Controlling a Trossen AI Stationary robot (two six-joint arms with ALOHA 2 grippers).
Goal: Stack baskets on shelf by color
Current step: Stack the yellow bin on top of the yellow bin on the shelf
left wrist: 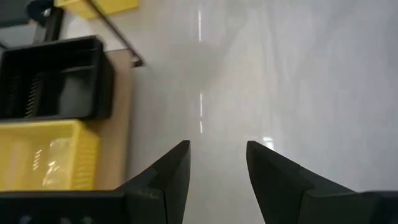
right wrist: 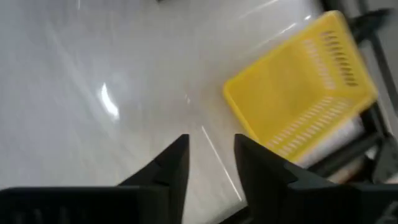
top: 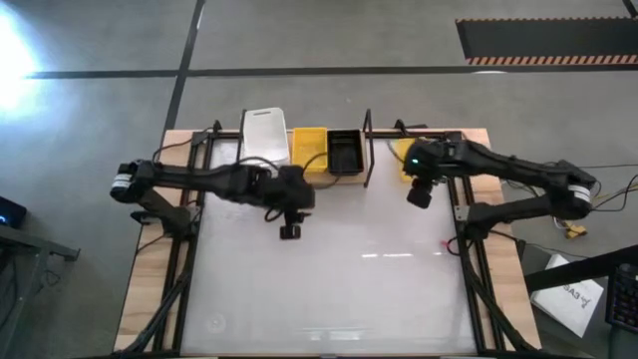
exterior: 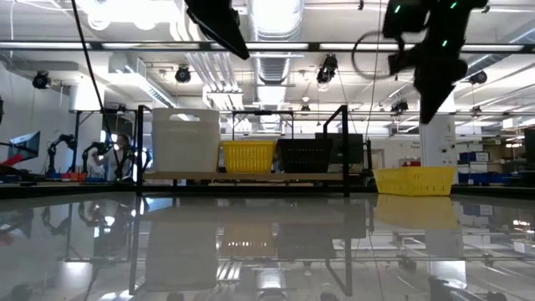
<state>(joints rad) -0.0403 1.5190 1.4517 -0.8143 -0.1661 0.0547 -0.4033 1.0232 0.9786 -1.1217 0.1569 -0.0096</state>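
The shelf [exterior: 251, 176] stands at the table's far edge. On its plank sit a tall white basket stack [top: 264, 135], yellow baskets [top: 309, 148] and black baskets [top: 345, 152], side by side. One loose yellow basket [exterior: 415, 179] rests flat on the table, right of the shelf's right wire end [top: 367, 150]. My left gripper [top: 290, 227] is open and empty, raised over the table just in front of the shelf. My right gripper [top: 420, 194] is open and empty, raised near the loose yellow basket [right wrist: 298, 106].
The white tabletop [top: 339, 279] stretches from the shelf to the near edge. Black frame rails [top: 184, 259] run along both table sides. Cables lie beyond the table's right edge [top: 573, 229].
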